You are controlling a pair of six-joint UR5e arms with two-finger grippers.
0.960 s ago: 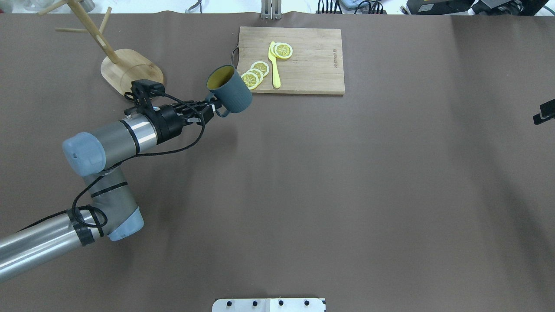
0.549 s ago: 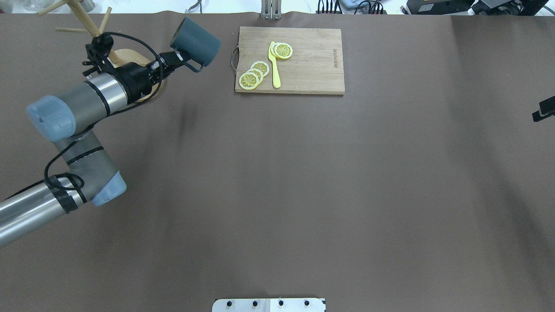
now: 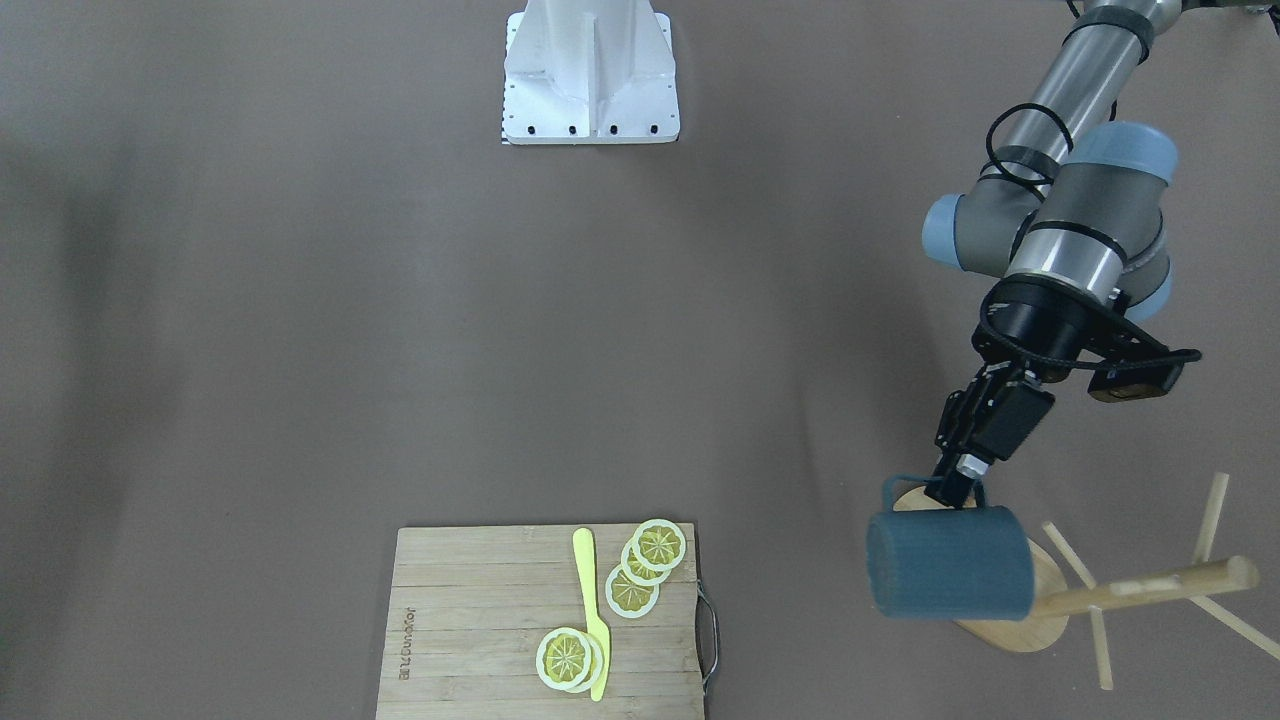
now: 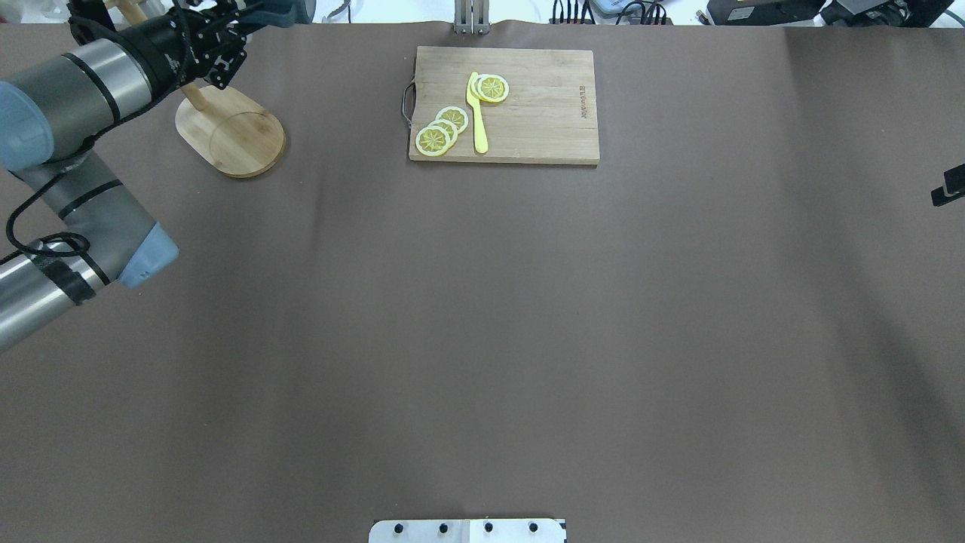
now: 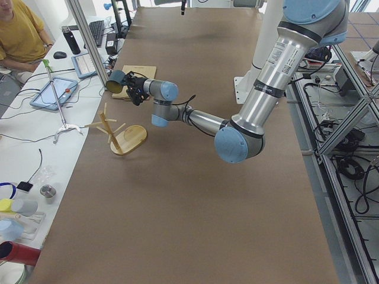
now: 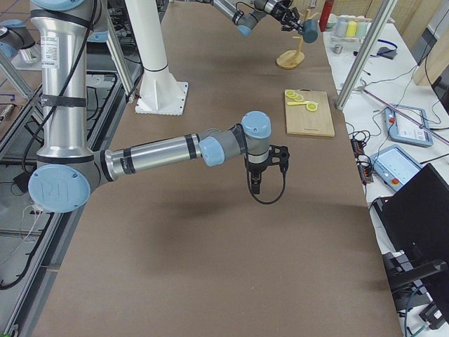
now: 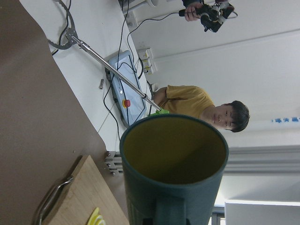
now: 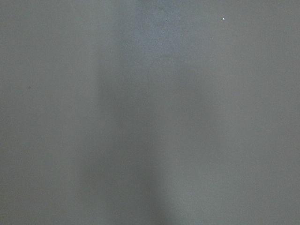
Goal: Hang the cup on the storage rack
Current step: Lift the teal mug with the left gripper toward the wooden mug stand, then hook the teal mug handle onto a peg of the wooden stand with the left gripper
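The dark blue-grey ribbed cup (image 3: 950,562) hangs on its side from my left gripper (image 3: 955,490), which is shut on its loop handle. It is held in the air over the oval base of the bamboo storage rack (image 3: 1150,587), beside the post and pegs and apart from them. In the overhead view the rack's base (image 4: 230,130) is plain, while the cup (image 4: 290,9) is cut off by the top edge. The left wrist view looks into the cup's yellow-olive interior (image 7: 173,150). My right gripper (image 6: 254,184) hangs over bare table far from both; its jaws cannot be made out.
A bamboo cutting board (image 4: 528,105) with a metal handle, lemon slices (image 4: 441,130) and a yellow knife (image 4: 477,113) lies at the far middle of the table. The robot's white base plate (image 3: 590,70) is at the near edge. An operator (image 5: 21,35) sits beyond the far edge.
My left arm has swung left and towards the far edge, carrying the cup from beside the cutting board to over the rack. The cup has nearly left the overhead view's top.
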